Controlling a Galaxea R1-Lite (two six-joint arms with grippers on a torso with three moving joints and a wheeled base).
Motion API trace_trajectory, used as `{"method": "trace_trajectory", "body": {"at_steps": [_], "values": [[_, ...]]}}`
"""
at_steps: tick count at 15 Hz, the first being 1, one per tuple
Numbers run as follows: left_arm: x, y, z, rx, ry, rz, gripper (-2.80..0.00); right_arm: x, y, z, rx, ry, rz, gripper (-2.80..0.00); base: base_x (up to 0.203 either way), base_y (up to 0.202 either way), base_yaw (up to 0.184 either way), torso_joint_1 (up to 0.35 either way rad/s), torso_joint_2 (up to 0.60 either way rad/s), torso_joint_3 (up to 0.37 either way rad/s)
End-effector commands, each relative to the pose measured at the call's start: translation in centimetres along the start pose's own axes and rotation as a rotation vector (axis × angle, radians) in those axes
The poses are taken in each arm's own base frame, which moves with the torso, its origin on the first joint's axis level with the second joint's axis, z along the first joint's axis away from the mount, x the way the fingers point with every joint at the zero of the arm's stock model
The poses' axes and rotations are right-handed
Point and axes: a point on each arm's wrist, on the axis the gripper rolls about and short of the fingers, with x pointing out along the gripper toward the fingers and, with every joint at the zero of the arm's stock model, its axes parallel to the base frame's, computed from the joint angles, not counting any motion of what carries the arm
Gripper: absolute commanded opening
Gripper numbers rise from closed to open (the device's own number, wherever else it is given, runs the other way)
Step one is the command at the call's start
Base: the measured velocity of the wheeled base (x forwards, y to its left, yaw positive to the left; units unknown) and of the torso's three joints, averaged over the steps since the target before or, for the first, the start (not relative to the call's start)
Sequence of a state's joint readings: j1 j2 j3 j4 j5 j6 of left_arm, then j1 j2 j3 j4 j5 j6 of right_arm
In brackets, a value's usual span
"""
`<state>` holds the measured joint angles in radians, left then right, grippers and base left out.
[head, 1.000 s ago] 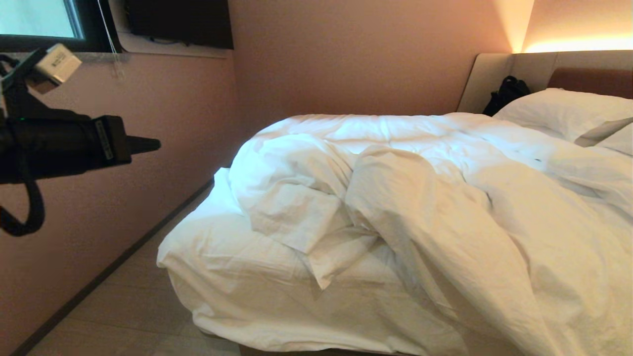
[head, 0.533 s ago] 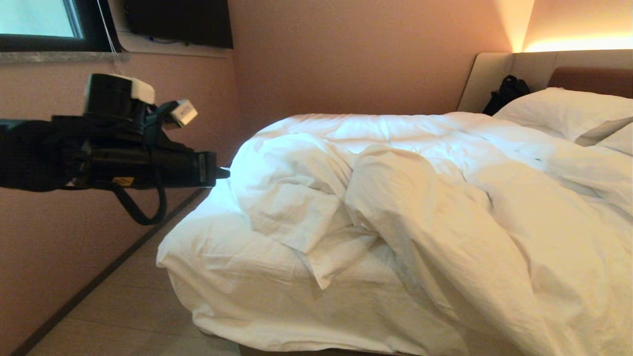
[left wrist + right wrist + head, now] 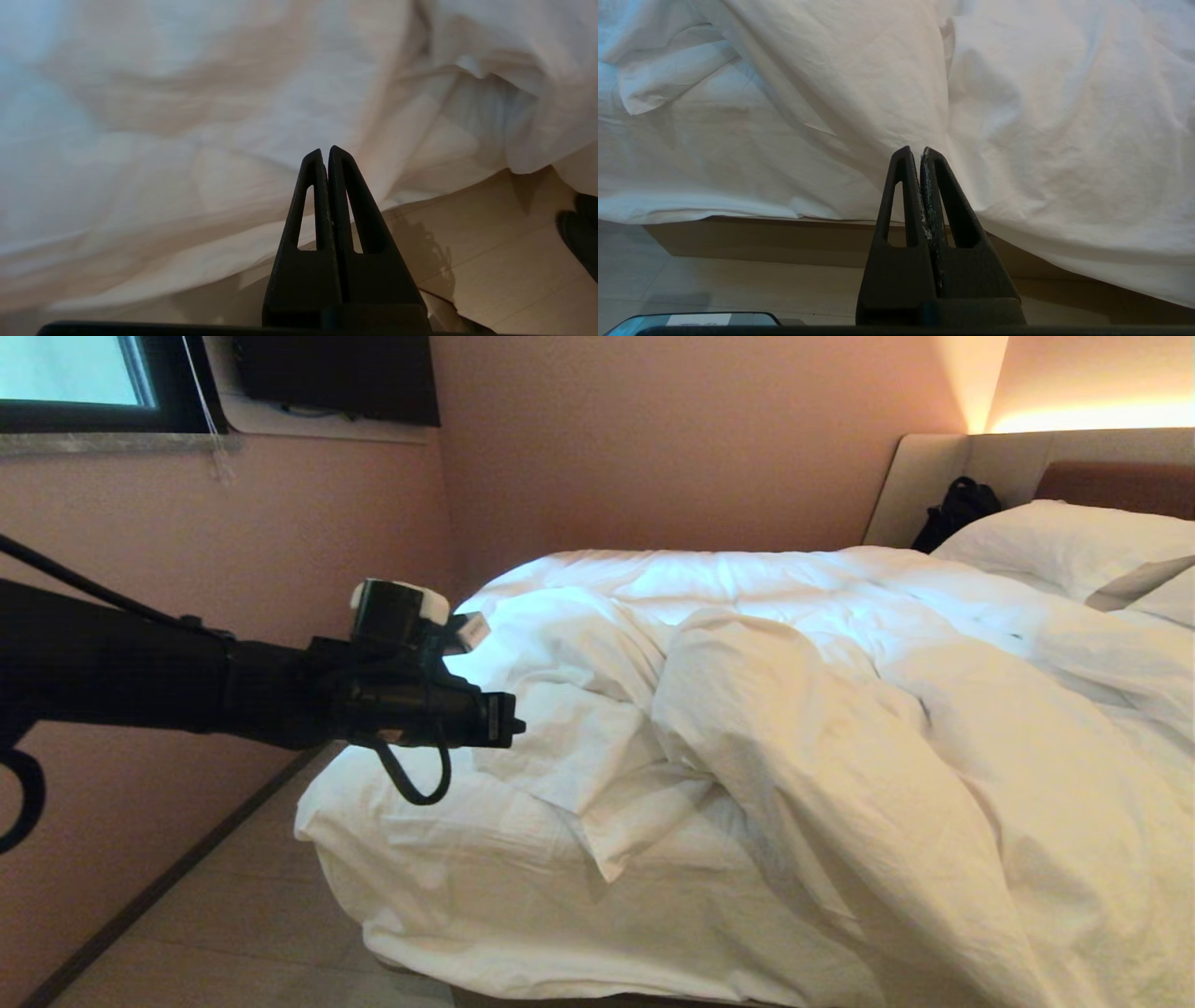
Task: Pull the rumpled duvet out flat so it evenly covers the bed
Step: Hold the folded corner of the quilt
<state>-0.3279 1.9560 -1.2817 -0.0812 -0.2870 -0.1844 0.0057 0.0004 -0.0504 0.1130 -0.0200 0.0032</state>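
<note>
The left claw point(image 3: 516, 723) reaches slanting downward over the rumpled duvet point(image 3: 747, 709), closed and empty; the right wrist view alone shows the right claw point(image 3: 914, 150), closed too.

The left gripper point(image 3: 325, 154) rises from the near edge of the picture, its two black, slotted fingers point(image 3: 308, 210) pressed flat together with nothing caught between them. Their tips point at the duvet point(image 3: 196, 116), a rumpled white mass, soft and blurred, that fills the space beyond the gripper and hangs down toward the floor point(image 3: 490, 261). The floor is pale wood planking, showing beneath the duvet's lower edge on both sides of the gripper. On the floor, well apart from the gripper, lies a dark shape point(image 3: 581, 235) cut off by the frame, too little of it showing to identify.
</note>
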Motion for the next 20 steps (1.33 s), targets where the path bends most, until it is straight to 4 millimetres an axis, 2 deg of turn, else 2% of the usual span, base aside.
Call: {"method": "trace_trajectory", "body": {"at_steps": [1,5,8,10,14,16,20], "values": [[1.5,0.0,-1.0,-0.004,0.027,-0.008,-2.8,0.0,0.0,0.0,0.0,0.0,0.0,-2.8,0.0,0.0,0.0,0.0,0.0,0.0],[3.1,-0.2,-1.7,-0.029,0.052,-0.017,-2.8,0.0,0.0,0.0,0.0,0.0,0.0,-2.8,0.0,0.0,0.0,0.0,0.0,0.0],[3.2,-0.2,-1.8,-0.027,0.049,-0.011,-2.8,0.0,0.0,0.0,0.0,0.001,0.0,-2.8,0.0,0.0,0.0,0.0,0.0,0.0],[4.6,-0.1,-2.4,-0.025,0.045,0.013,-2.8,0.0,0.0,0.0,0.0,0.0,0.0,-2.8,0.0,0.0,0.0,0.0,0.0,0.0],[5.3,-0.4,-2.7,-0.04,0.02,0.002,-2.8,0.0,0.0,0.0,0.0,0.0,0.0,-2.8,0.0,0.0,0.0,0.0,0.0,0.0],[6.3,-0.5,-3.3,-0.04,0.032,0.037,-2.8,0.0,0.0,0.0,0.0,0.0,0.0,-2.8,0.0,0.0,0.0,0.0,0.0,0.0],[7.7,-1.4,-4.3,-0.033,0.021,0.039,-2.8,0.0,0.0,0.0,0.0,0.0,0.0,-2.8,0.0,0.0,0.0,0.0,0.0,0.0]]}}
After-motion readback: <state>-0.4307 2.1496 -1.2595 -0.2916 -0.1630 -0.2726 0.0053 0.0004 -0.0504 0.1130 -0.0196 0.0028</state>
